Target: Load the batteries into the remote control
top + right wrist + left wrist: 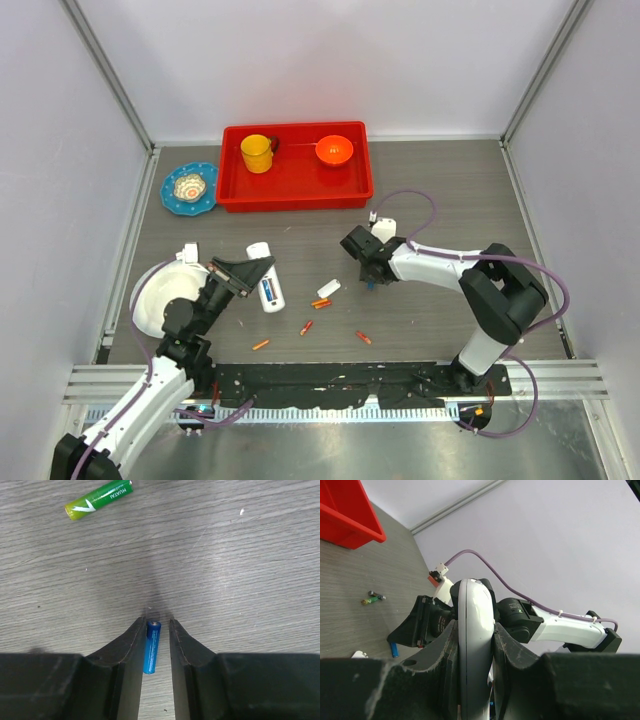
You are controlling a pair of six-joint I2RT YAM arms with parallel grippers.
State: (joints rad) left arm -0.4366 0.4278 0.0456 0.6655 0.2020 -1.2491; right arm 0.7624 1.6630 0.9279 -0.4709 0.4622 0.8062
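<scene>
My left gripper is shut on the remote control, a slim white oblong with a blue patch. In the left wrist view the remote control stands edge-on, clamped between both jaws of the left gripper. My right gripper is low over the table, open, and straddles a blue battery that lies against its left finger with a gap to the right one. A green battery lies further off. Several orange batteries are scattered at mid-table, beside a small white cover piece.
A red tray at the back holds a yellow cup and an orange bowl. A blue plate sits left of it. A white round plate lies under the left arm. Grey walls close in the table.
</scene>
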